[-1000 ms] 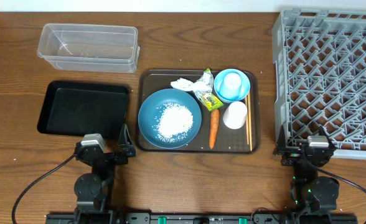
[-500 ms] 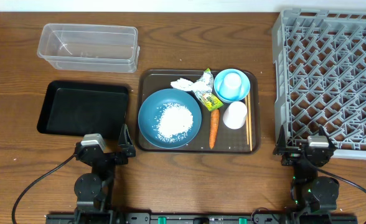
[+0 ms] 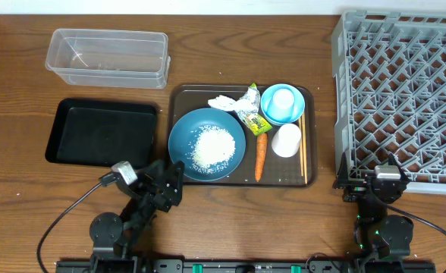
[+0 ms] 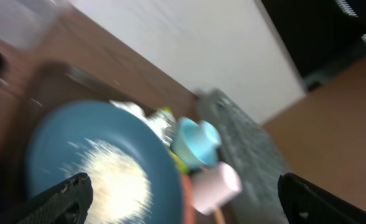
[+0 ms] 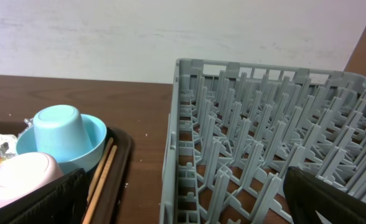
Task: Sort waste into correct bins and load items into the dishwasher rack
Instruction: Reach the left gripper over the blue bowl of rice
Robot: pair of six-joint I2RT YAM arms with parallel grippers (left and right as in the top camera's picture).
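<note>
On the brown serving tray (image 3: 175, 97) a dark blue plate (image 3: 186, 130) carries loose rice (image 3: 212, 147). A tissue (image 3: 223, 102), a wrapper (image 3: 251, 112), a carrot (image 3: 260, 156), a light blue bowl (image 3: 283, 103), a white cup (image 3: 287, 139) and chopsticks (image 3: 302, 148) lie beside it. My left gripper (image 3: 168, 176) hangs open at the plate's near-left edge, and its blurred wrist view shows the plate (image 4: 52, 143) and cup (image 4: 215, 186). My right gripper (image 3: 365, 180) stands open at the near-left corner of the dishwasher rack (image 3: 405, 91). Its wrist view shows the rack (image 5: 264, 149), bowl (image 5: 61, 140) and chopsticks (image 5: 102, 174).
A clear plastic tub (image 3: 108, 58) stands at the back left. A shallow black tray (image 3: 102, 133) lies in front of it, just left of my left arm. Bare wood table shows between the serving tray and the rack.
My left arm has swung right from beside the black tray towards the blue plate, still open. The right arm has not moved.
</note>
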